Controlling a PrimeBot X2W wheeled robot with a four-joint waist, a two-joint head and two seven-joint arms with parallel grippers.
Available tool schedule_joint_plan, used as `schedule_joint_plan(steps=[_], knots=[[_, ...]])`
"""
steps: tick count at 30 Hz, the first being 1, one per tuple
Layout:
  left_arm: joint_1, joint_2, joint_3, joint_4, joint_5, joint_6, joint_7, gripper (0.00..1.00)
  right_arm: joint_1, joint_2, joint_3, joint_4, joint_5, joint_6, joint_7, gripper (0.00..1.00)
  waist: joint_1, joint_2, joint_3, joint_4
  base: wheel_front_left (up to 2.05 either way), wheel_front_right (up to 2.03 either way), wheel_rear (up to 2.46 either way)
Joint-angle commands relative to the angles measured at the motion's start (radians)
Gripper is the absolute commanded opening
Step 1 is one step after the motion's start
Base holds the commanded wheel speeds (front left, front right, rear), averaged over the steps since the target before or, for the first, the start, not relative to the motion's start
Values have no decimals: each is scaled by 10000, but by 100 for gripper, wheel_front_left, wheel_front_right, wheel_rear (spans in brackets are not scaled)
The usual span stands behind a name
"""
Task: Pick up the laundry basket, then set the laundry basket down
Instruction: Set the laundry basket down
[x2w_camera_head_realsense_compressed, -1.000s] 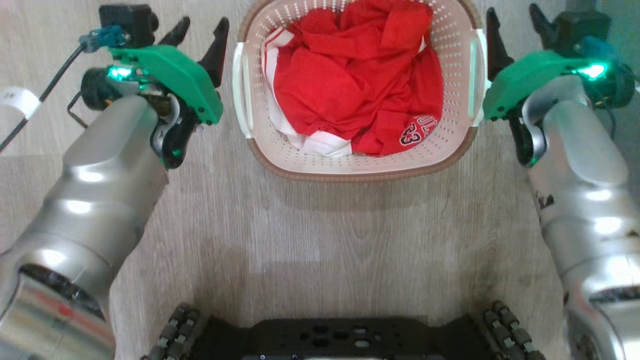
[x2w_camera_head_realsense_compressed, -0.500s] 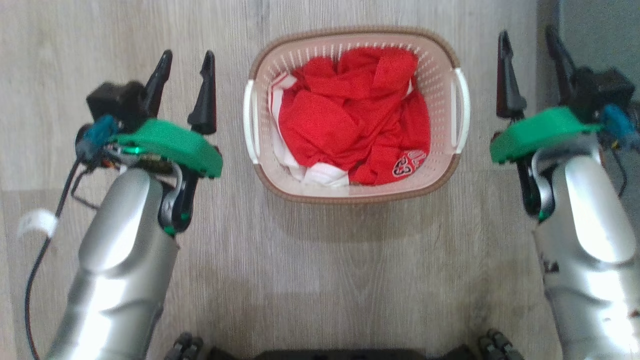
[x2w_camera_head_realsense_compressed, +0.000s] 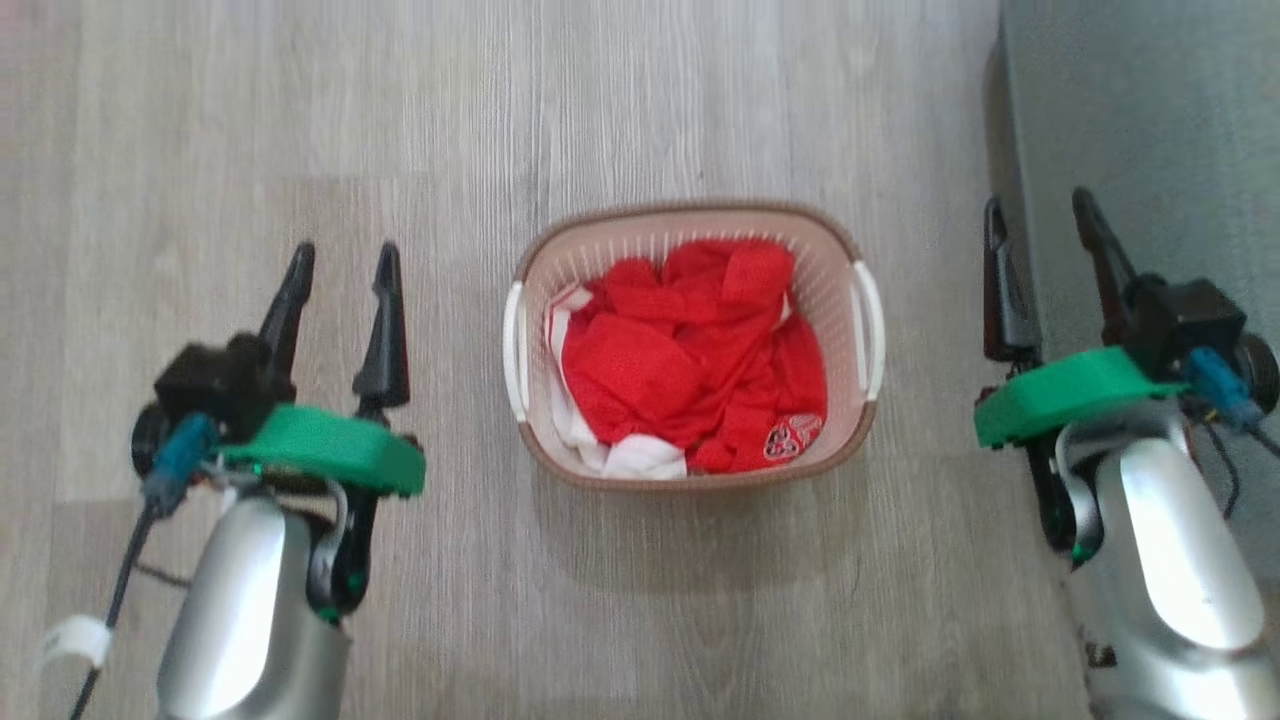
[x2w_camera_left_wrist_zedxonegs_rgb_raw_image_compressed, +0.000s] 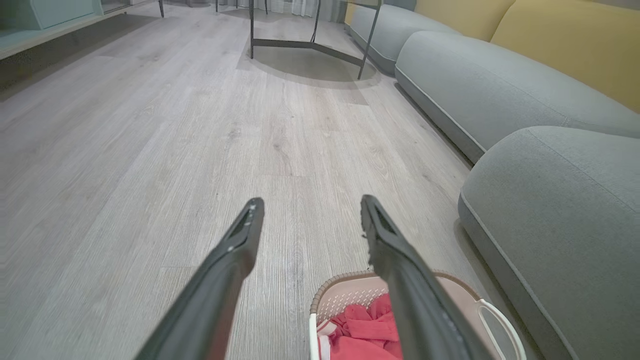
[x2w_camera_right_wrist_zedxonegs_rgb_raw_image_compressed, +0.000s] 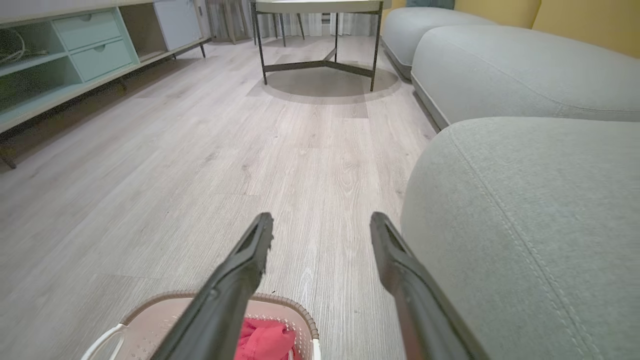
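a home living room — a long grey sofa (x2w_camera_right_wrist_zedxonegs_rgb_raw_image_compressed: 525, 200) with yellow back cushions (x2w_camera_left_wrist_zedxonegs_rgb_raw_image_compressed: 565, 45) runs along one side of a pale wood-plank floor (x2w_camera_head_realsense_compressed: 300, 150). a low table (x2w_camera_right_wrist_zedxonegs_rgb_raw_image_compressed: 320, 6) on thin dark metal legs stands farther off, and a pale blue-green cabinet (x2w_camera_right_wrist_zedxonegs_rgb_raw_image_compressed: 95, 50) with drawers lines the other wall. a laundry basket (x2w_camera_head_realsense_compressed: 690, 212) of red clothes (x2w_camera_head_realsense_compressed: 690, 350) sits on the floor.
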Motion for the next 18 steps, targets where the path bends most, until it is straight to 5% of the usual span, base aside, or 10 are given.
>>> schedule_joint_plan(steps=[1,18], knots=[[302,115,444,-509,141,-27,-51,100,285,115,210,-410,109,-59,-53,100,1,-1,-701,-73,0,0,0],[3024,401,633,-2823,288,330,940,100,1845,116,178,-1110,145,-59,787,100,1,-1,-3133,-196,0,0,0]])
